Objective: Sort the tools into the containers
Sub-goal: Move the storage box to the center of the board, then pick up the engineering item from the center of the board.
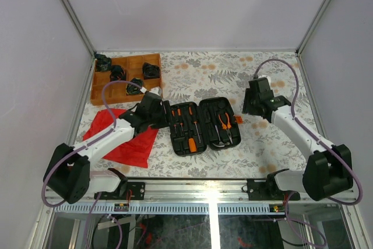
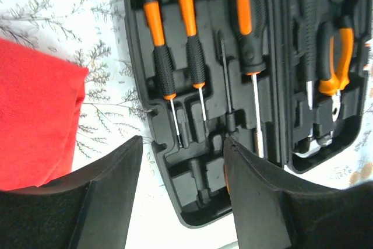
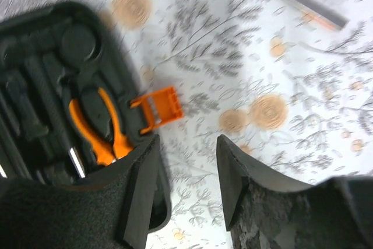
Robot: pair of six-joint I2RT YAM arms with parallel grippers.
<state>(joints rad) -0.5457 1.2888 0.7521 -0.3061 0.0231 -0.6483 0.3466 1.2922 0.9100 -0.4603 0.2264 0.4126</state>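
Far left, outside the left jaws: red cloth (image 2: 35, 115) flat on the patterned table (image 1: 274, 74), wooden tray (image 1: 125, 80) beyond it.

Left gripper (image 2: 183, 144): jaws moderately apart, holding nothing, poised over one corner of the open black tool case (image 2: 198, 196).

Ahead of these jaws, seated in moulded slots: small screwdrivers (image 2: 160, 45), then a larger screwdriver (image 2: 247, 21). Farther right, in the other half: orange-handled pliers (image 2: 338, 56).

Right gripper (image 3: 187, 144): jaws likewise apart and empty, gap over table just beside the case. Orange latch (image 3: 160, 109) just ahead of its left finger (image 3: 140, 196), pliers farther left.
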